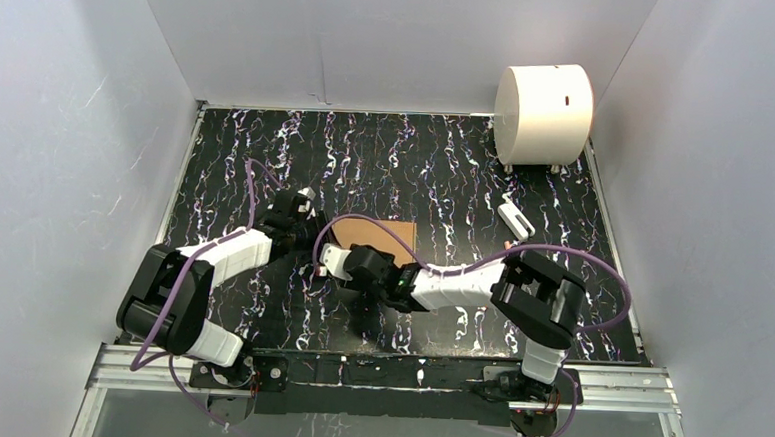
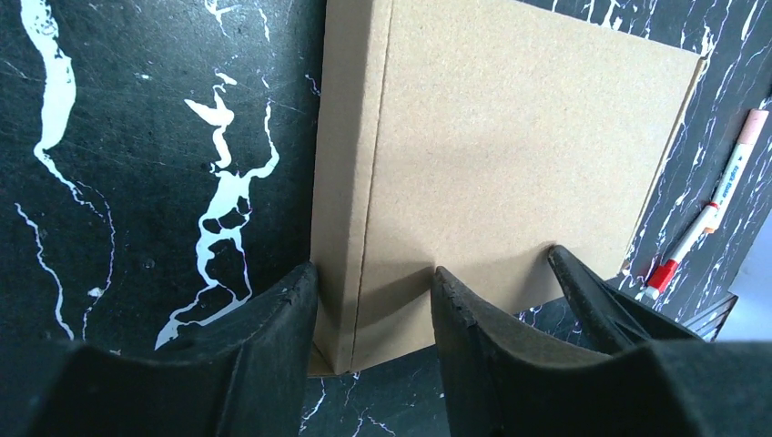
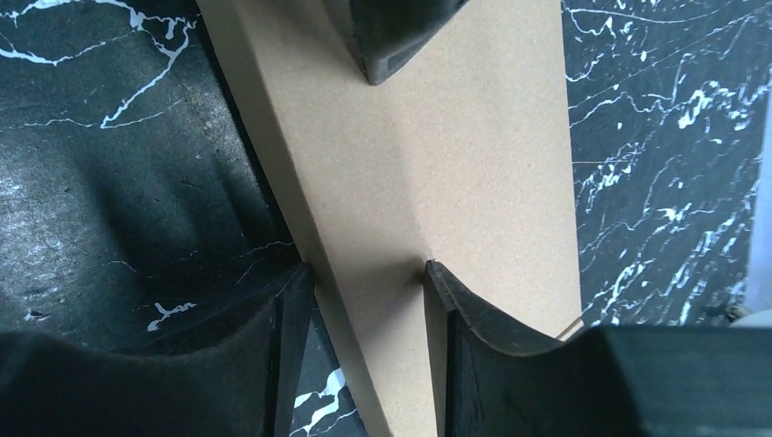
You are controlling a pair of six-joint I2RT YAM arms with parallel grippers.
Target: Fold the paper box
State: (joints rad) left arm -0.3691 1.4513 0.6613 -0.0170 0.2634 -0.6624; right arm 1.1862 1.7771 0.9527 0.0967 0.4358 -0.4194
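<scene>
You are working on the paper box, which is lying flat near the middle of the counter, just ahead of both arms. Your left tool is straddling the narrow creased strip along one side of the box, with one finger outside the edge and the other on the broad panel. Your right tool is straddling the cardboard close by in the same way. Both pairs of fingers are standing partly apart, and I cannot tell whether either is actually pinching the card or only bracketing it.

The risks I am judging from here:
- **Buckling:** The card is thin, so uneven pressure from the two tools could bend it away from the crease line.
- **Slipping:** If neither tool is truly gripping, the box could slide across the counter instead of folding.
- **Collision:** The tools are working very near each other, so a careless turn could knock their fingers together.
- **Marker:** The marker is lying just beside the box's edge and could get swept along.
</scene>
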